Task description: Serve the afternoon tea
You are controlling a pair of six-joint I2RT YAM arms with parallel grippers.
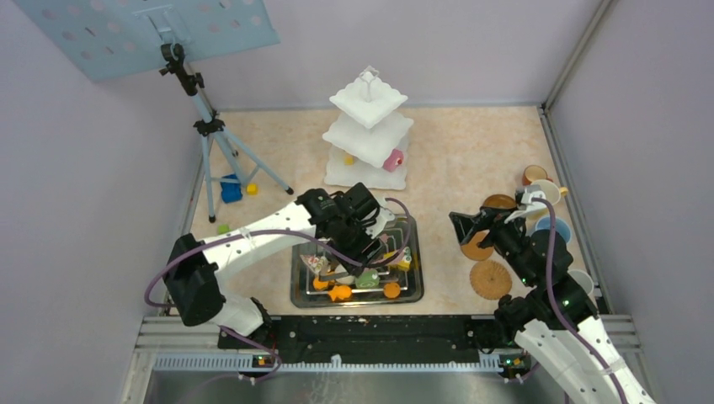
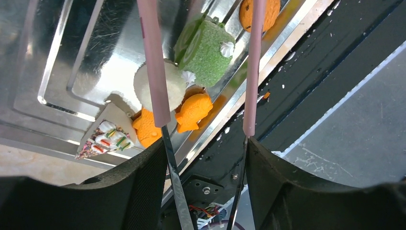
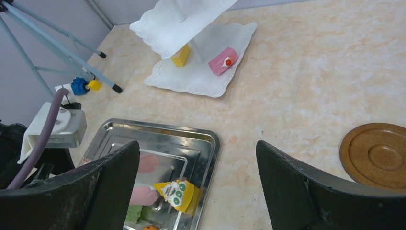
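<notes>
Green roll [image 2: 203,50] lies in the tray [image 2: 57,72], near its front rim, in line between the two arms of the tongs [image 2: 154,62]. Touching or above it: cannot tell. The tong tips are out of the wrist view and partly hidden under the arm in the top view.

Left gripper [image 2: 206,155] is clamped on the tong handles; the tong arms stand apart. Right gripper [image 3: 196,155] is wide and empty, over bare table between tray and coaster [image 3: 378,155].

Risks, as judged:
- One tong arm crosses the cream round [image 2: 174,88]. A squeeze could pinch it or shove it with the roll, since the two touch.
- The roll is round. Smooth tong arms may let it turn and drop on the way to the stand [image 1: 368,139].
- The other arm runs over the tray rim. Closing low could catch the rim and tilt or drag the tray.
- Loose grip on the handles could let the tongs twist.

Containers:
- Tray also holds: orange fish [image 2: 194,111] against the cream round, a second orange piece beside it, sprinkled slice [image 2: 106,139], orange cookie [image 2: 271,12], yellow wedge [image 3: 179,194].
- Stand, bottom tier: pink slice [image 1: 392,159] and yellow piece [image 1: 349,159]. Upper tiers show nothing.
- Mugs [image 1: 553,229] clustered at the right edge; contents not readable.
</notes>
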